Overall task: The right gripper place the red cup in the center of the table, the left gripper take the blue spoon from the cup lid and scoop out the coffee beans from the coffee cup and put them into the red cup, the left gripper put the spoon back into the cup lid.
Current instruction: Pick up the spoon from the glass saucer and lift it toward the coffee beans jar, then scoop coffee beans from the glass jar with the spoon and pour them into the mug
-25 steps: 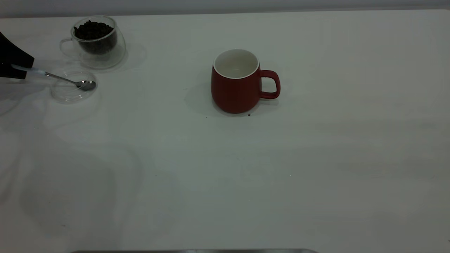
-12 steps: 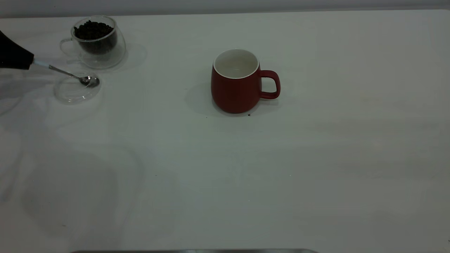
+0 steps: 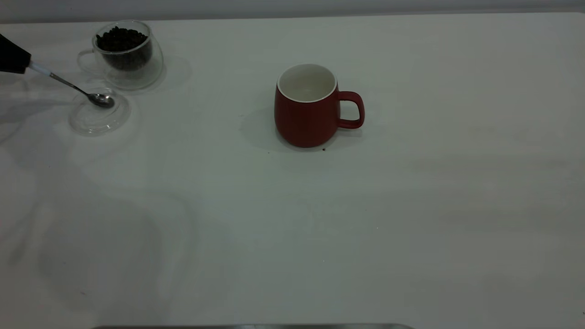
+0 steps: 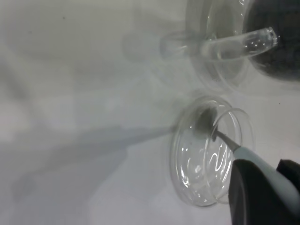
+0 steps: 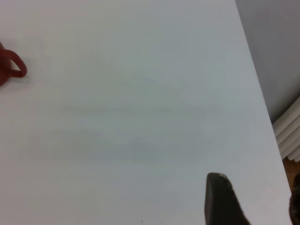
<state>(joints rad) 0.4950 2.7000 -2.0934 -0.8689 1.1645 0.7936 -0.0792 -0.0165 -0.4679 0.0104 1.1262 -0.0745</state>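
Note:
The red cup stands upright mid-table, handle to the right, its white inside showing no beans; its handle also shows in the right wrist view. At the far left the coffee cup holds a heap of coffee beans. The cup lid lies just in front of it. My left gripper is shut on the blue spoon's pale handle. The spoon slants down, its metal bowl over the lid. My right gripper hangs open over bare table to the right of the red cup.
A dark speck lies by the red cup's base. The white table stretches wide in front and to the right. Its right edge shows in the right wrist view.
My left gripper has risen and drawn back to the left with the spoon's handle. The spoon now slants more steeply, and its bowl has slid left over the lid.

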